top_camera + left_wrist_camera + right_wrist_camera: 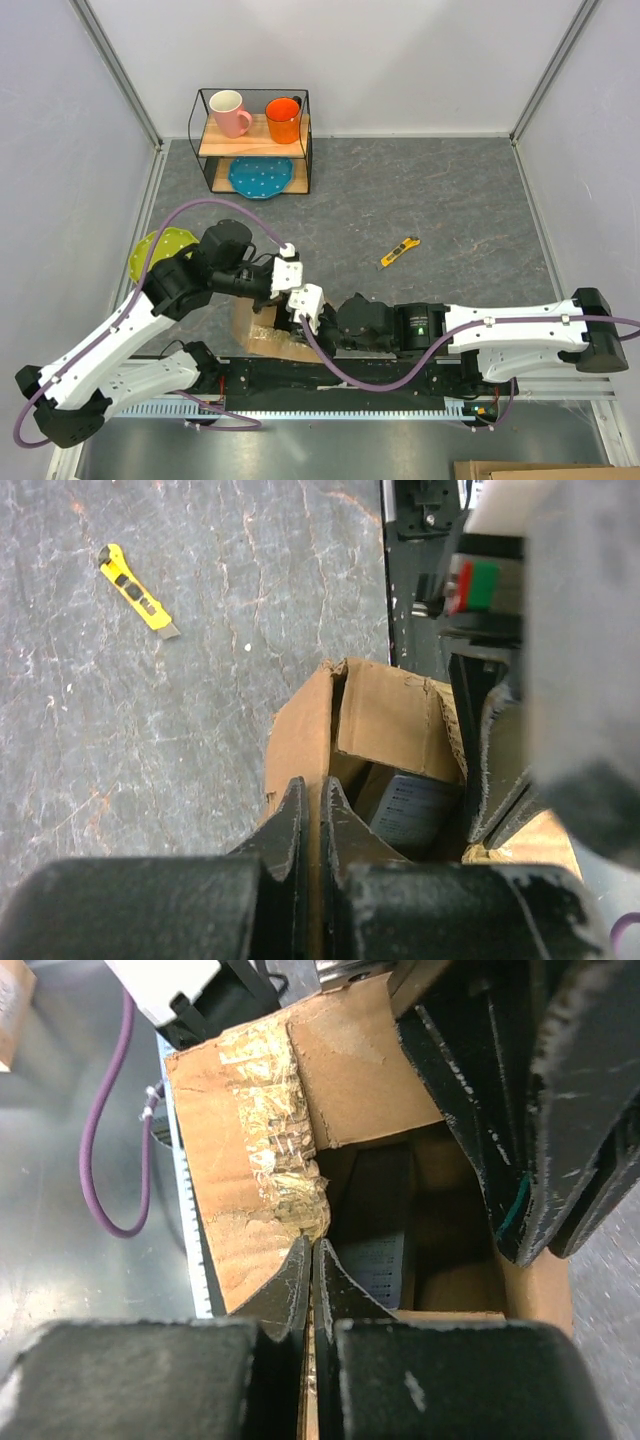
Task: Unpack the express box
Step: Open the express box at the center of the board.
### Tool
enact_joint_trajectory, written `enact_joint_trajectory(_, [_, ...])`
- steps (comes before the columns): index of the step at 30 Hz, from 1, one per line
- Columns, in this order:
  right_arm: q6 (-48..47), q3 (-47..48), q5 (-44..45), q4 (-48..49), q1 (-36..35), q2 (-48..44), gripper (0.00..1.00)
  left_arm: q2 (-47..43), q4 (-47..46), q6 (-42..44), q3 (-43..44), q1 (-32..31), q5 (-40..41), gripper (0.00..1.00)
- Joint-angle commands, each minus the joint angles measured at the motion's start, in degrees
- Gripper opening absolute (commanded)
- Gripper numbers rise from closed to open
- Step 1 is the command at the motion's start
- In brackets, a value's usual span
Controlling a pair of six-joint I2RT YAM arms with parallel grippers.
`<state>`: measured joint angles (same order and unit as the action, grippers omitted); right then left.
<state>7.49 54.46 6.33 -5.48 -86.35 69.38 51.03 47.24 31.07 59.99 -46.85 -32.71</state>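
The express box (252, 332) is a brown cardboard carton at the near edge of the table, open at the top and largely covered by both grippers. My left gripper (312, 798) is shut on the box's left wall, seen in the left wrist view (300, 730). My right gripper (312, 1258) is shut on the edge of a flap (240, 1210) with crumpled clear tape. A dark packet with a pale printed label (418, 805) lies inside the box; it also shows in the right wrist view (385, 1250). From above, the left gripper (283, 300) and right gripper (300, 322) meet over the box.
A yellow utility knife (399, 251) lies on the grey table, right of centre. A wire shelf (253, 140) at the back holds a pink mug (229, 112), an orange mug (284, 119) and a blue plate (259, 177). A yellow-green plate (163, 250) lies at the left.
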Motion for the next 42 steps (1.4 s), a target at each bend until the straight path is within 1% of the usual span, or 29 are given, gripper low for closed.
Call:
enact_joint_trajectory(1, [-4.8,8.3,-7.7,-5.7,-7.1,-0.7,0.0,8.0,0.6,4.1,-4.3,4.8,13.6,0.02])
enact_joint_trajectory(6, [-7.0,12.7,-5.5,-6.7,-8.5,0.3,0.0,9.6,0.0,4.4,-4.8,7.2,12.0,0.02])
enact_joint_trajectory(9, [-8.4,14.4,-4.7,-6.9,-9.1,0.9,0.0,10.8,-0.1,4.4,-5.1,9.7,10.7,0.02])
enact_joint_trajectory(12, [-9.6,16.3,-4.2,-7.4,-9.5,1.1,0.0,11.5,-1.4,4.9,-5.9,10.6,10.0,0.02])
enact_joint_trajectory(19, [-9.9,17.1,-3.9,-6.9,-10.1,2.2,0.0,12.7,-4.0,3.7,-6.3,11.3,9.9,0.02])
enact_joint_trajectory(23, [-11.4,19.5,-2.0,-6.8,-10.9,3.7,0.0,14.9,-5.8,2.0,-6.5,13.4,8.1,0.02])
enact_joint_trajectory(29, [-14.6,28.9,1.4,-11.9,-13.1,8.7,0.0,17.5,-9.3,0.2,-8.4,17.3,6.6,0.02])
enact_joint_trajectory(32, [-15.0,31.7,1.9,-14.1,-14.1,10.8,0.0,18.7,-10.6,-0.1,-8.7,19.2,5.7,0.02])
enact_joint_trajectory(35, [-14.5,31.6,2.9,-14.4,-14.6,11.3,0.0,18.5,-11.2,0.3,-9.2,19.8,4.7,0.02])
enact_joint_trajectory(38, [-14.3,29.8,6.3,-14.3,-14.6,10.7,0.0,16.5,-11.4,1.7,-9.2,19.9,2.3,0.02])
enact_joint_trajectory(39, [-14.2,29.1,9.5,-14.3,-14.6,10.5,0.0,15.5,-11.2,2.1,-9.1,19.9,1.6,0.02])
enact_joint_trajectory(42, [-13.4,26.0,13.9,-14.2,-13.7,8.2,0.01,12.5,-9.1,3.7,-6.0,19.8,0.2,0.02])
